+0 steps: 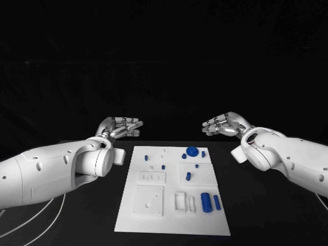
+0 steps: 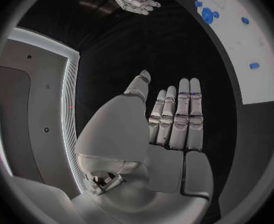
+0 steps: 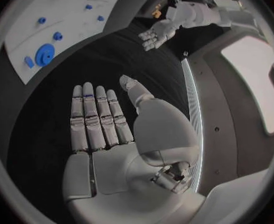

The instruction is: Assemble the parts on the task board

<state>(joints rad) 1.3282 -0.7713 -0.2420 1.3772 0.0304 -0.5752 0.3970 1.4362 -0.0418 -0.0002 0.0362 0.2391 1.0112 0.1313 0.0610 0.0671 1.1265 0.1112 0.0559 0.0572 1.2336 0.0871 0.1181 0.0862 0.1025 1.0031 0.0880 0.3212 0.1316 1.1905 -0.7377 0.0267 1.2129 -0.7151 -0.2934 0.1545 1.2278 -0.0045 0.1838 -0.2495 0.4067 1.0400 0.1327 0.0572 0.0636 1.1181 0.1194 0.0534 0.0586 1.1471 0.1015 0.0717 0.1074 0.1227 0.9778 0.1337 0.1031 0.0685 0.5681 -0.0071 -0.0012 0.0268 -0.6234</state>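
The white task board (image 1: 175,218) lies in the middle of the black table, also seen in the left wrist view (image 2: 236,40) and the right wrist view (image 3: 56,5). Small blue parts lie on it: a round disc (image 1: 191,151) (image 3: 45,54) (image 2: 207,16) at its far end, a small peg (image 1: 187,176) mid-board, and two long blocks (image 1: 206,202) near its front right. My left hand (image 1: 120,126) (image 2: 174,119) floats beyond the board's far left corner, fingers straight and holding nothing. My right hand (image 1: 223,124) (image 3: 99,119) floats beyond the far right corner, likewise flat and empty.
The board carries several recessed slots and a square plate (image 1: 146,200) at its front left. White cables (image 1: 53,215) curve along the table at the left and right edges. Black tabletop surrounds the board on both sides.
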